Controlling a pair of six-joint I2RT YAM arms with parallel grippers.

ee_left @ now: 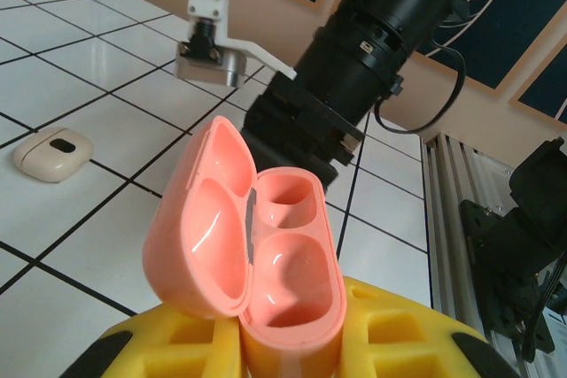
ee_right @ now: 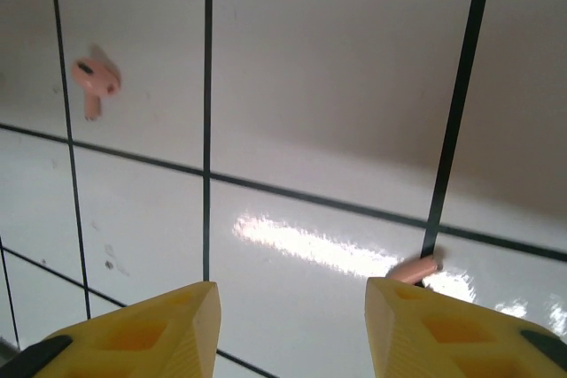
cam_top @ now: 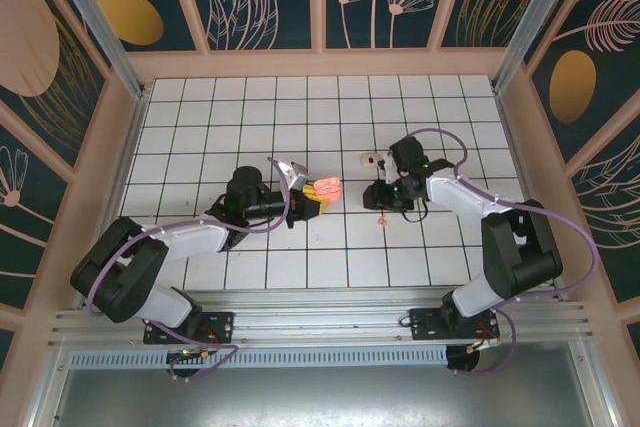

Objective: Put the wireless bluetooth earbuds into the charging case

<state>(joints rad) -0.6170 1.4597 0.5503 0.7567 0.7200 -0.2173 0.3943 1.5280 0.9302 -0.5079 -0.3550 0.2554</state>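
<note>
The salmon-pink charging case (ee_left: 266,254) stands with its lid swung open and both wells empty, and my left gripper (ee_left: 292,334) is shut on its base with yellow fingers. From above, the case (cam_top: 327,188) sits at the left gripper (cam_top: 310,199) near mid-table. Two tiny pink earbuds lie on the tiles: one earbud (ee_right: 93,81) is far off at upper left, and the other earbud (ee_right: 414,268) touches a grid line just beyond my right fingertip (ee_right: 425,325). My right gripper (ee_right: 292,294) hangs open low over the table with nothing between its fingers. It (cam_top: 378,197) faces the case from the right.
A cream-white rounded piece with a dark dot (ee_left: 53,153) lies on the tiles behind the case, also seen from above (cam_top: 372,159). The right arm's black wrist (ee_left: 354,50) looms close behind the open case. Wooden walls (cam_top: 320,62) ring the tiled table.
</note>
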